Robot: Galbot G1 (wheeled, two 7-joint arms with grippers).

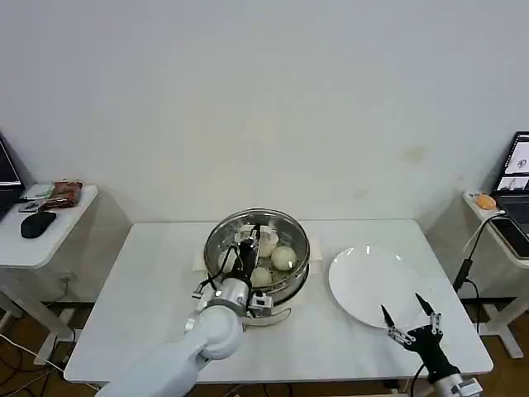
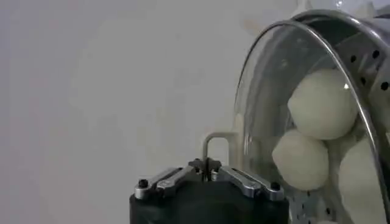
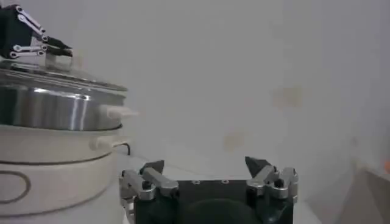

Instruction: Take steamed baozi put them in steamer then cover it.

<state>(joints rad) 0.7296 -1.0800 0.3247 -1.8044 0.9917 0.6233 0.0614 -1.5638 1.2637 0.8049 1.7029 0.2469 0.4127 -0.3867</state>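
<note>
We see a white table (image 1: 157,273) with the steamer (image 1: 216,248) near its middle, shiny steel basket on a white pot base (image 3: 55,176). The cover (image 1: 281,225) sits on top of the steamer, glass lid with metal rim, seated flat in the right wrist view; the left wrist view shows its rim curving over the basket. To the steamer's right, just beside it, lies a flat white plate (image 1: 368,285), bare. Inside the steamer, under the glass, we count at least three baozi (image 1: 283,259); the left wrist view shows them pale and round, touching each other (image 2: 322,103). The left gripper (image 1: 245,248) is over the cover's centre, at the whitish handle (image 1: 266,243); its fingers are closed on the handle. The right gripper (image 1: 407,311) hangs at the table's near right edge, by the plate's near rim, fingers spread apart, holding nothing; its own wrist view shows the same gap (image 3: 207,167).
</note>
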